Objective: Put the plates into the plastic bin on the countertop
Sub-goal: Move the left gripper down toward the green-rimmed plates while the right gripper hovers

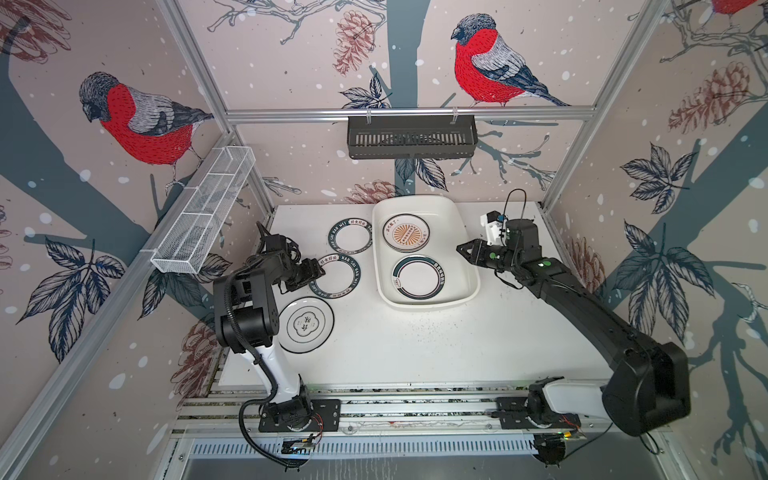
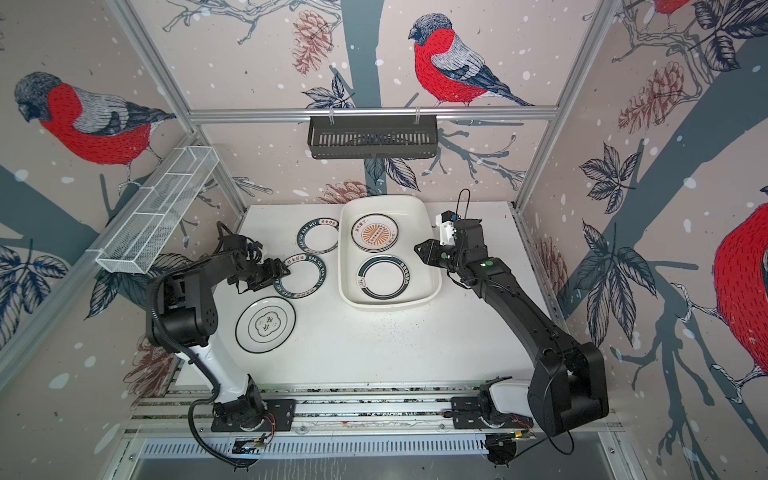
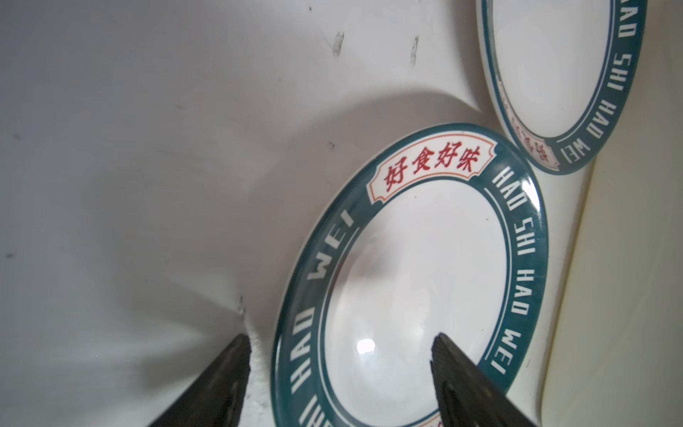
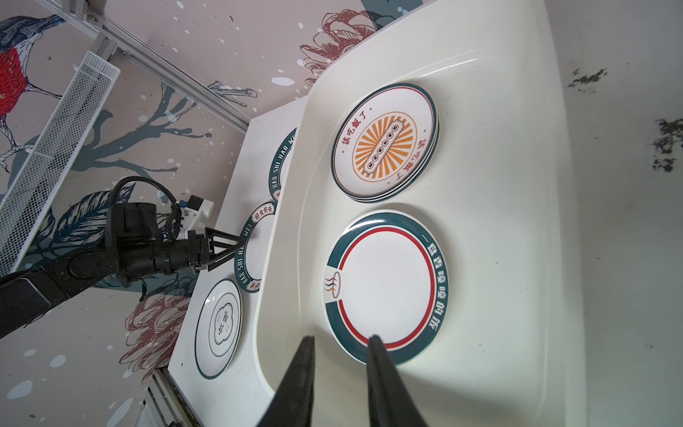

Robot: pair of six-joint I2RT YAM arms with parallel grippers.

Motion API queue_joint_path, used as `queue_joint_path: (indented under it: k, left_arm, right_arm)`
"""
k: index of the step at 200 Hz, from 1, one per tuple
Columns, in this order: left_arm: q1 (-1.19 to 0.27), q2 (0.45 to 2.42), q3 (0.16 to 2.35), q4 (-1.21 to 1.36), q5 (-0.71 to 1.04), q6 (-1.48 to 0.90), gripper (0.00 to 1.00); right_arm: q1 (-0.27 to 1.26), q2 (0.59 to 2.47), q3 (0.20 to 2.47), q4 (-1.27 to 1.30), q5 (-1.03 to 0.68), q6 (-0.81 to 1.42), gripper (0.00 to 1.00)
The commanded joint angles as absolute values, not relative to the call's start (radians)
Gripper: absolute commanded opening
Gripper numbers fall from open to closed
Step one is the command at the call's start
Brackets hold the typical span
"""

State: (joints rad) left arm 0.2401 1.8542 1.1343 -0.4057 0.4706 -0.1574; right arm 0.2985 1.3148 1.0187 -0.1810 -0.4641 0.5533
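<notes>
The white plastic bin [image 1: 454,224] stands at the back middle of the countertop [image 1: 415,345]. It holds a small stack topped by an orange sunburst plate [image 1: 405,232] and a plate with a teal and red ring [image 1: 419,277]. Three plates lie on the countertop left of the bin: two with teal lettered rims [image 1: 350,235] [image 1: 338,276] and one with a black quatrefoil emblem [image 1: 305,325]. My left gripper [image 1: 319,272] [image 3: 340,340] is open and straddles the left rim of the nearer lettered plate [image 3: 417,266]. My right gripper [image 1: 460,249] [image 4: 342,338] hovers at the bin's right rim, narrowly open and holding nothing.
A black slotted basket [image 1: 411,141] hangs on the back rail. A white wire-mesh tray [image 1: 203,212] is fixed along the left wall. Aluminium rails [image 1: 415,405] edge the front of the countertop, where both arm bases are mounted.
</notes>
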Motion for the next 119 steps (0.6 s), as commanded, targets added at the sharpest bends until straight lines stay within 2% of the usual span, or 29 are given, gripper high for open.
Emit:
queue_joint_path:
  k: [1,59,99,119]
  left_arm:
    - [0.242,1.861,1.134,-0.404,0.518,-0.137,0.74]
    - [0.242,1.882,1.114,-0.365,0.613,-0.108,0.65]
    - [0.244,1.893,1.11,-0.339,0.671,-0.092,0.64]
    - [0.244,1.904,1.107,-0.334,0.708,-0.076,0.58]
  right_arm:
    - [0.298,1.31,1.016,-0.158,-0.468,0.563,0.27]
    - [0.297,1.311,1.006,-0.146,-0.47,0.576,0.26]
    - [0.296,1.308,0.991,-0.138,-0.46,0.584,0.26]
    - [0.296,1.305,0.975,-0.124,-0.462,0.598,0.25]
